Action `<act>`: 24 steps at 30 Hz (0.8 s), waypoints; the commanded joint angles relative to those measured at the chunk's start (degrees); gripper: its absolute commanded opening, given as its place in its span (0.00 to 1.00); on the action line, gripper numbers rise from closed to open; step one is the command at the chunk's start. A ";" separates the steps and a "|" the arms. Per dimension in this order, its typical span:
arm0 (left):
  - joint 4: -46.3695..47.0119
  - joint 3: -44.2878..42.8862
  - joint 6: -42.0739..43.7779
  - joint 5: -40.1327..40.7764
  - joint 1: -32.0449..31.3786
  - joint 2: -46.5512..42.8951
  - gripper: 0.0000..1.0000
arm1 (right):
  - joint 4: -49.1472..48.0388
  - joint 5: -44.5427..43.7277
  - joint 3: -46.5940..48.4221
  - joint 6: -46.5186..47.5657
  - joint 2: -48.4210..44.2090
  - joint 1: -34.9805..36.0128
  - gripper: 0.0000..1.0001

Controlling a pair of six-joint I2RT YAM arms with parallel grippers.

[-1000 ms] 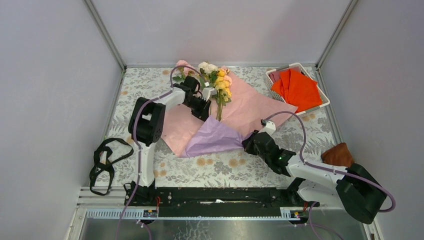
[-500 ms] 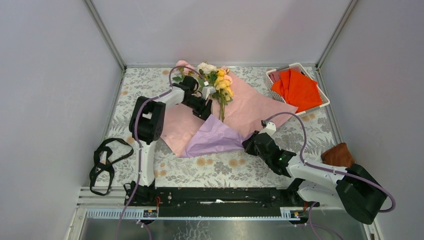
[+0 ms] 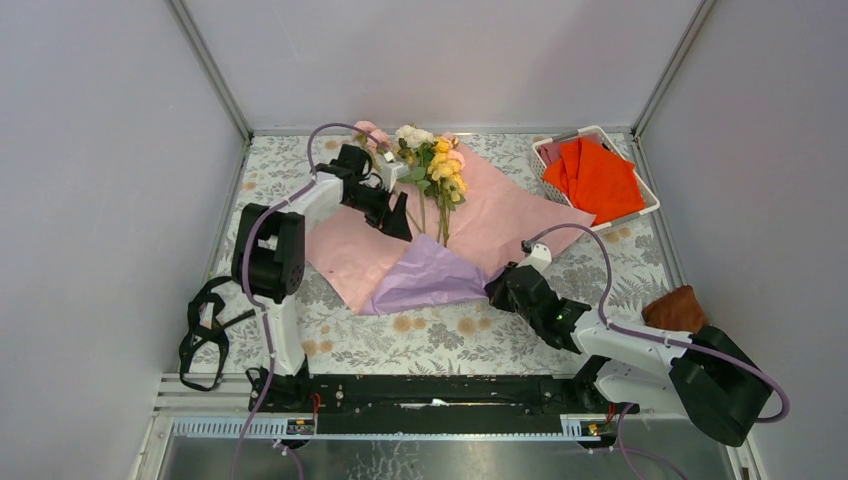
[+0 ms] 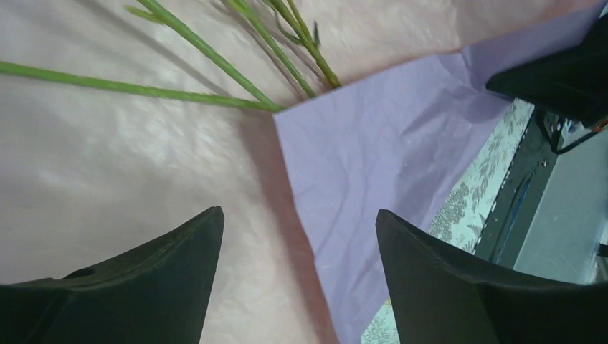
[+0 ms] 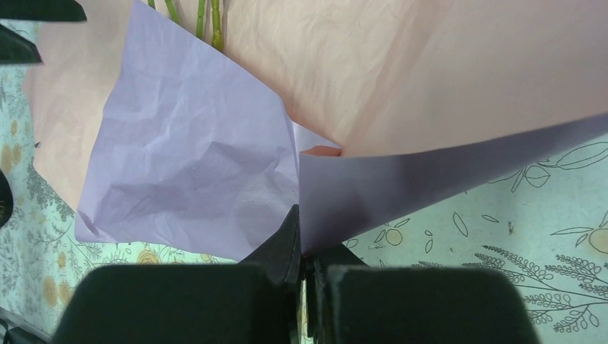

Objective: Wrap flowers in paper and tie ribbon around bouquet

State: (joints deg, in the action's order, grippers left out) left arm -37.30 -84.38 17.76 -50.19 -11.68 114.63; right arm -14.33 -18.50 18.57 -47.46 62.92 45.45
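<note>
Overhead, the bunch of pink, yellow and white flowers (image 3: pixel 432 162) lay at the far middle of the floral-patterned table (image 3: pixel 450 335), blooms far and stems pointing near, on the large thin sheet of paper (image 3: pixel 500 215). The sheet's pale pink face was up and its near corner was folded over to show lilac. The left gripper (image 3: pixel 400 225) hung just left of the stems, and the right gripper (image 3: pixel 497 285) sat at the fold's right edge. The narrow black ribbon (image 3: pixel 208 330) lay in a loose tangle at the near left, well apart from the sheet. A white basket (image 3: pixel 640 190) of orange-red cloth stood far right.

From the left wrist, the jaws stood spread and empty above the pink face, beside the lilac flap. The long thin green stems (image 4: pixel 208 54) fanned out loosely beyond them.

From the right wrist, the jaws were clenched on the paper's edge, lifting it off the table.

The paper looked light, limp and quick to crease or tear, so a pinch at an edge or corner likely suits it. The flowers seemed light but delicate and are probably best held by the gathered stems, not the blooms.
</note>
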 commanded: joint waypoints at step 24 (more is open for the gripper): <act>3.31 5.97 -2.65 16.98 -9.76 5.86 0.00 | 21.89 -19.80 25.10 25.12 14.30 9.11 0.00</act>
State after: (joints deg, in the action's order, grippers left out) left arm -35.59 -77.41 16.51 -38.30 -21.34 117.23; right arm 3.27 -26.87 37.28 -31.66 75.07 49.34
